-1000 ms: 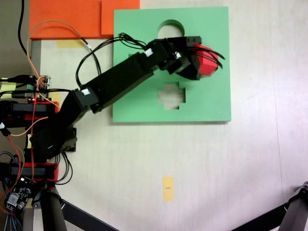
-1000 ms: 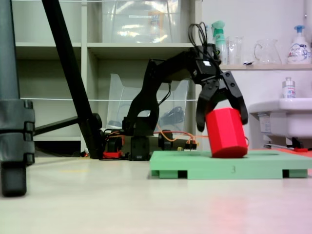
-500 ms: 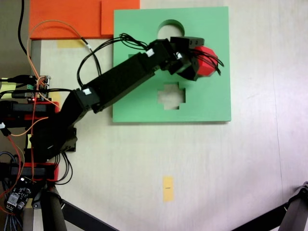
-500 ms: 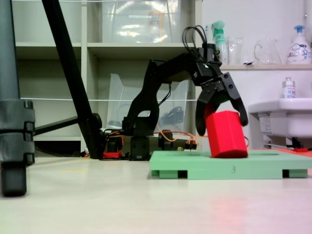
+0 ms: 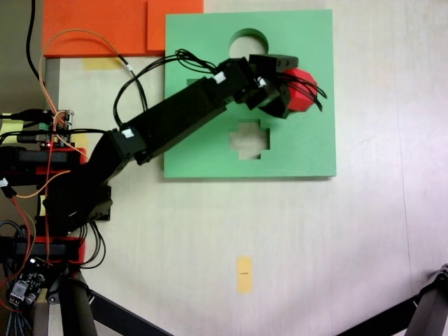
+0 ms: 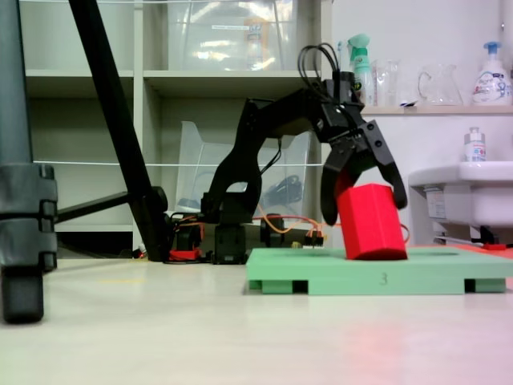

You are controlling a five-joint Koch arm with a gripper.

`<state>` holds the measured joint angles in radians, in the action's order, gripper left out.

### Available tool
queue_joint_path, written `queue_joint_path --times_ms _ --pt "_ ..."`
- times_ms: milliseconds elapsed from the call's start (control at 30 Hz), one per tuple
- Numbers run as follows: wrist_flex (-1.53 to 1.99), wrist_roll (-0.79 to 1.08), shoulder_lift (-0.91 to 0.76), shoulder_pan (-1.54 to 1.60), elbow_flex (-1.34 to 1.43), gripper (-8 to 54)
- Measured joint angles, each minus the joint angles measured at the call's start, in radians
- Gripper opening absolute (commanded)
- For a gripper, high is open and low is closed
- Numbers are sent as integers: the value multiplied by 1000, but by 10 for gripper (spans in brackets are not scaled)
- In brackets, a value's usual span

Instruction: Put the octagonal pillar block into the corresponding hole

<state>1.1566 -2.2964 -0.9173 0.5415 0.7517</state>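
Note:
The red octagonal pillar block (image 5: 303, 94) stands tilted on the right part of the green foam board (image 5: 203, 147). In a fixed view from the side, the block (image 6: 370, 228) has its lower end at the board's top surface (image 6: 321, 269). My gripper (image 6: 363, 212) straddles the block's upper half, with a black finger against each side, shut on it. From above, my gripper (image 5: 299, 88) and the block cover the corresponding hole, which is hidden.
The board also has a round cutout (image 5: 246, 38) at the back and a cross-shaped cutout (image 5: 250, 138) near the middle. Orange foam sheets (image 5: 98, 28) lie beyond the board's left corner. A yellow tape mark (image 5: 243, 273) is on the table, and tripod legs (image 5: 105, 308) stand at the front corners.
The gripper has lowered a little. The block's bottom end still sits at the board, still tilted, and has not visibly shifted.

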Motion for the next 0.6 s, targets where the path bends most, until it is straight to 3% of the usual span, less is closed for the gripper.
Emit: queue_joint_path --times_ms 133,600 --pt "0 107 23 2 -15 173" --pt "25 201 21 2 -15 172"
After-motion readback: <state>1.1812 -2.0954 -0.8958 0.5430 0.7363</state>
